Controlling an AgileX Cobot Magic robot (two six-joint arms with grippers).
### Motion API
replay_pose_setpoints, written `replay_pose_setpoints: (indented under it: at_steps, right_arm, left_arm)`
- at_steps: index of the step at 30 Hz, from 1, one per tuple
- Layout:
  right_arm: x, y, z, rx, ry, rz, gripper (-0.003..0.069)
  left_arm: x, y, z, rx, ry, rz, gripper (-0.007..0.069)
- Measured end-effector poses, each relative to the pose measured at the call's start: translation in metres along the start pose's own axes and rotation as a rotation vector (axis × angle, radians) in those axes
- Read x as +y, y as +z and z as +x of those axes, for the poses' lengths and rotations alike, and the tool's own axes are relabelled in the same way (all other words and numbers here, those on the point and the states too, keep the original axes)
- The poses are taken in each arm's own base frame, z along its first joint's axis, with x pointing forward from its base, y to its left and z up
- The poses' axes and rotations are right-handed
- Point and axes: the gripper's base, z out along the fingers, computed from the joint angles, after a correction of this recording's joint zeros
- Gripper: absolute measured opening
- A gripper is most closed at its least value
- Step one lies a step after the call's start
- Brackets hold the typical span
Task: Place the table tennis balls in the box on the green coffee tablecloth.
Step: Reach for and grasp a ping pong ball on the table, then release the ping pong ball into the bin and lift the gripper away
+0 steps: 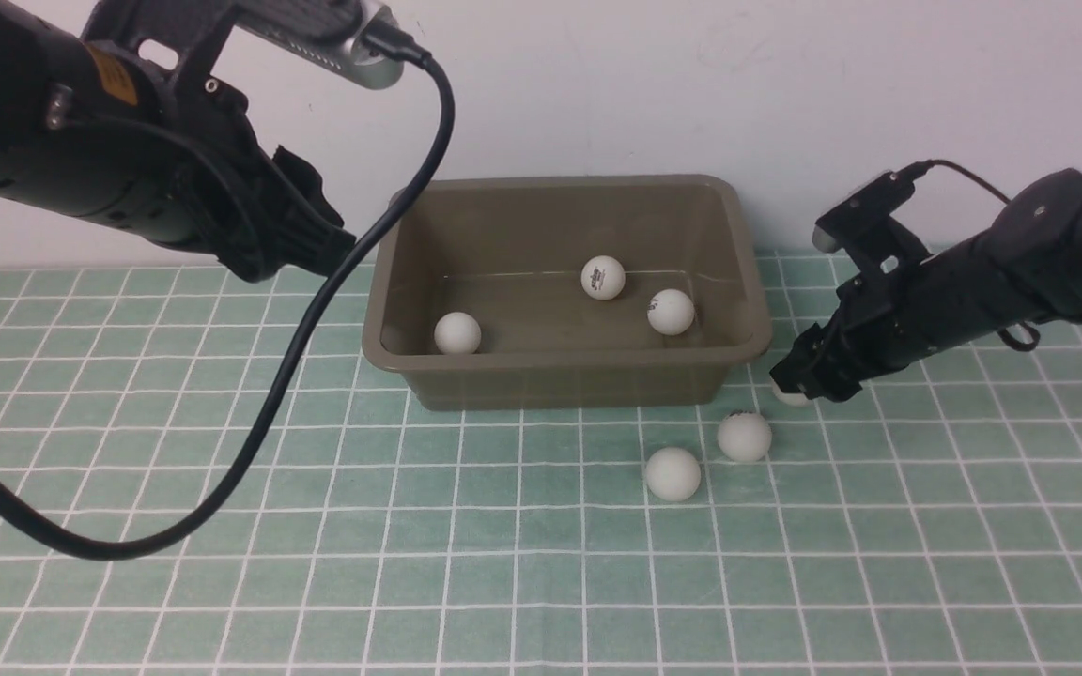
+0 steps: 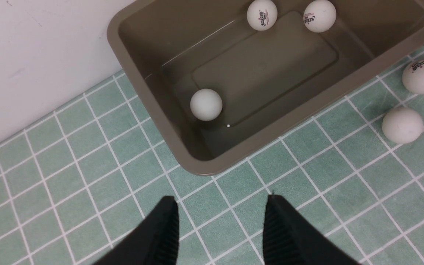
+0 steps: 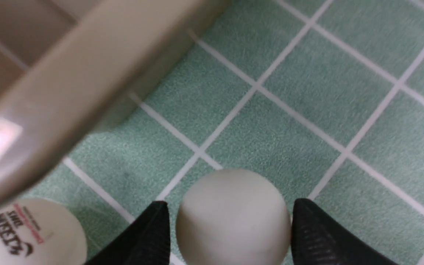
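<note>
The right pincer (image 1: 799, 385) is sitting low on the green checked cloth (image 1: 409, 563), just beside the near right corner of the box (image 1: 550, 359). It is clasping one white ball (image 3: 234, 217) between its two black fingers (image 3: 307, 235). This ball is resting on the cloth and is not yet lifted. The left pincer (image 2: 221, 200) is hanging parted and empty above the cloth, off the box's other end.

Three balls (image 1: 457, 332) (image 1: 603, 278) (image 1: 671, 312) are lying inside the box. Two loose balls (image 1: 745, 437) (image 1: 672, 473) are waiting on the cloth near its front wall, close together.

The clasped ball is looking very light, hollow and stiff, with a smooth matte skin. It is likely to roll away or squirt out if pinched off-centre. The fingers are best meeting it across its widest part, on opposite sides, with only a gentle squeeze, since a hard one may be denting the thin shell. Being so light, it is probably going to bounce, so a low release just past the rolled rim is looking safest.
</note>
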Motion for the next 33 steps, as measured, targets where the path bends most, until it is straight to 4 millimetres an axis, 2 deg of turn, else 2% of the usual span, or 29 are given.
replay_pose_setpoints:
  at_steps: [4,6,9,14,18,21,25,33]
  right_arm:
    - [-0.002,0.002,0.000,-0.010,0.016,0.016,0.0365]
    - [-0.004,-0.005,-0.005,-0.031,0.003,0.049,0.0359]
    - [-0.008,-0.029,-0.017,-0.082,-0.023,0.101,0.0359]
    - [-0.008,-0.080,-0.042,-0.217,0.005,0.169,0.0359]
    - [0.004,-0.100,-0.058,-0.315,0.036,0.106,0.0359]
    - [0.016,-0.101,-0.068,-0.369,0.038,-0.002,0.0359]
    - [0.031,-0.093,-0.077,-0.422,0.029,-0.101,0.0359]
    - [0.023,-0.039,-0.063,-0.388,0.081,-0.104,0.0359]
  left_arm:
    - [0.000,0.000,0.000,0.000,0.000,0.000,0.0288]
    - [0.000,0.000,0.000,0.000,0.000,0.000,0.0288]
    - [0.000,0.000,0.000,0.000,0.000,0.000,0.0288]
    - [0.000,0.000,0.000,0.000,0.000,0.000,0.0288]
    - [0.000,0.000,0.000,0.000,0.000,0.000,0.0288]
    - [0.000,0.000,0.000,0.000,0.001,0.000,0.0288]
    - [0.000,0.000,0.000,-0.001,0.000,0.001,0.0288]
    - [0.000,0.000,0.000,-0.001,0.004,0.001,0.0288]
